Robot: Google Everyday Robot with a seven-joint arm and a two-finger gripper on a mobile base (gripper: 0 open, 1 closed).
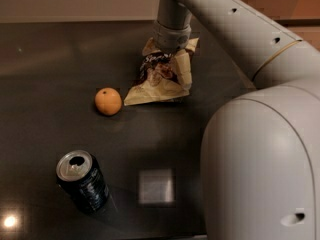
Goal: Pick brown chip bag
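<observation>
The brown chip bag lies flat on the dark table, right of centre at the back. It has a dark brown middle with white lettering and tan ends. My gripper comes down from above and sits on the far end of the bag, touching it. The gripper's tan fingers show below the grey wrist, which covers the bag's upper part. The bag rests on the table.
An orange lies just left of the bag. A dark soda can stands at the front left. My arm's large pale body fills the right foreground. The table's back edge runs close behind the bag.
</observation>
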